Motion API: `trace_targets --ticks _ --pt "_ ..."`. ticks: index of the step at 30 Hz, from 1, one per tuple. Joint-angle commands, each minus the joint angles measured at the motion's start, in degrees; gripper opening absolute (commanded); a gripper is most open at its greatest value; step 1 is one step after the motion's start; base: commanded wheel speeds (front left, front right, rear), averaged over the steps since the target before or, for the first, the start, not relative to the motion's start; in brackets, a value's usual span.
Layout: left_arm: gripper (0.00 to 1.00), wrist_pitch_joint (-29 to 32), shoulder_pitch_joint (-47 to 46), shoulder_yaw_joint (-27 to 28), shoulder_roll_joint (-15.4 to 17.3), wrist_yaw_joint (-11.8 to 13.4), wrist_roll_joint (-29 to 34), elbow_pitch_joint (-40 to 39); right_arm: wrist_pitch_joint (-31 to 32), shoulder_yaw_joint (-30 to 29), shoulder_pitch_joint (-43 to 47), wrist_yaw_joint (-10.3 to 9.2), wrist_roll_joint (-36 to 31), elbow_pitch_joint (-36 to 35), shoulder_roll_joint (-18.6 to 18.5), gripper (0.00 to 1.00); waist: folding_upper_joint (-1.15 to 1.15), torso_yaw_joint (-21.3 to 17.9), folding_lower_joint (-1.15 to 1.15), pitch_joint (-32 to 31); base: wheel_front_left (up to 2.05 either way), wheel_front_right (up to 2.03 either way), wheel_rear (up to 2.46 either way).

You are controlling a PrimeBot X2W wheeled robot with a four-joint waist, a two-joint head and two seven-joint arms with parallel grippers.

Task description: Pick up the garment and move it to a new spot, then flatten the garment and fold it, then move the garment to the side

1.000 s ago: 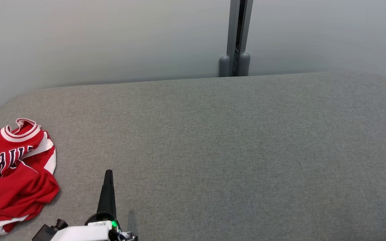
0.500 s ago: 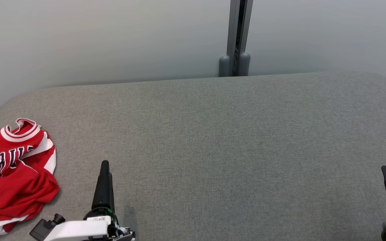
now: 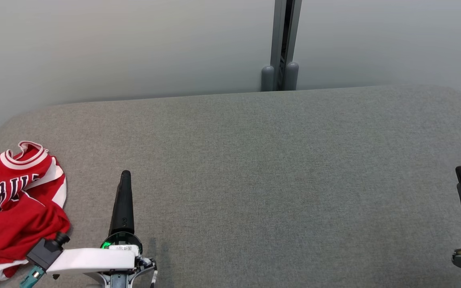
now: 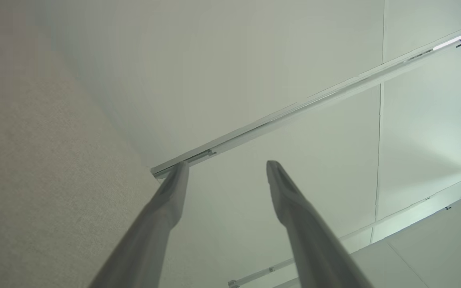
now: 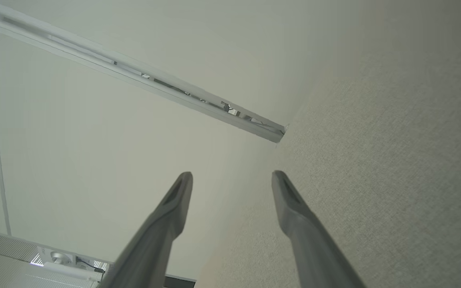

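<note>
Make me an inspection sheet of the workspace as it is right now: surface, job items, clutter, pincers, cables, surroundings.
Surface: grey fabric table, rounded far corners.
Job's things: red basketball jersey, crumpled at the table's left end, not yet flattened or folded.
Clutter: nothing seen.
Grippers: left pincer open, holding nothing, just right of the jersey; right pincer open, holding nothing, at the table's right end.
Cables: teal-tipped plug at the left wrist.
Surroundings: pale wall panels and a grey post behind the table.
</note>
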Motion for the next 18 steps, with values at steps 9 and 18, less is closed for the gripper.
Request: trace_targets --ticks 9,18 --pt "1.00 -0.10 -3.35 0.88 0.85 0.21 14.10 -1.13 -4.82 3.74 -0.98 0.08 -11.52 -3.76 -2.34 1.00 0.00 0.13 0.00 -0.04 0.00 0.00 0.00" --pt "1.00 -0.11 -4.13 0.69 1.72 1.36 23.45 -0.24 -8.18 6.57 -0.34 0.09 -22.64 -4.94 -3.31 1.00 0.00 0.14 0.00 -0.32 0.00 0.00 0.00"
